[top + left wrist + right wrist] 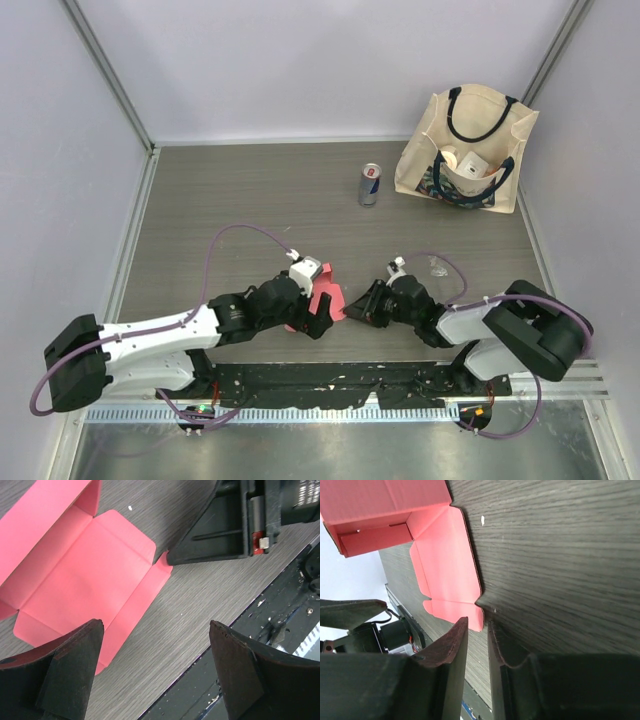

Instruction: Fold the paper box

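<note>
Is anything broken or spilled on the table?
No, nothing stands out. The paper box lies half-folded with its flaps spread open, which fits the folding job. The can stands upright, and the tote bag sits at the back right.

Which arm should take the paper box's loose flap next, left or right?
Right, probably. The right gripper has its nearly closed jaws lined up on a corner of the loose flap of the paper box. The left gripper hovers over that flap, jaws wide apart.

left arm [150, 345]: white, black joints | cables [240, 228]: purple | left tool [156, 626]: black scuffed fingers [75, 670]
</note>
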Robot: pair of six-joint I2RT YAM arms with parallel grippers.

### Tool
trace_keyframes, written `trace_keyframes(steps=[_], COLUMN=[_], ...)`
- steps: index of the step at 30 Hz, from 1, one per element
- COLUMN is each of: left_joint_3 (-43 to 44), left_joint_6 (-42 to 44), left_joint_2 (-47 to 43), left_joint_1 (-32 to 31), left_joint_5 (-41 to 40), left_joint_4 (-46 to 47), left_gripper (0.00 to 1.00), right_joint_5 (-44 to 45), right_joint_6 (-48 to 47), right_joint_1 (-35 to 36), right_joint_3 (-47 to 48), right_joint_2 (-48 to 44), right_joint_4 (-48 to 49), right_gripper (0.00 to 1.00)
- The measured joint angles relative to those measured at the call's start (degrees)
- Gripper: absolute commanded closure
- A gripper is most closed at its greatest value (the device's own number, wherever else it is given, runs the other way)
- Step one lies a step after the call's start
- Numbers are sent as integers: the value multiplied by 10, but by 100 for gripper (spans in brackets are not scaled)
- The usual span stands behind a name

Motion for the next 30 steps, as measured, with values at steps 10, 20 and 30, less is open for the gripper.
trace_keyframes(steps=[10, 20, 30], left_joint_3=[34, 149, 224], left_joint_6=[42, 130, 179], left_joint_2=[71, 201, 315], left_joint_1=[-3, -83, -162], left_joint_5=[-20, -143, -331], left_joint_4=[-4, -72, -143], left_gripper=[11, 19, 50], right_joint_5=[-16, -86, -115], right_joint_6=[50, 114, 127], right_joint_1=[-2, -52, -61], right_joint_3=[1, 1, 4], right_joint_2=[101, 69, -30], right_joint_4=[128, 132, 20], right_gripper=[99, 99, 99])
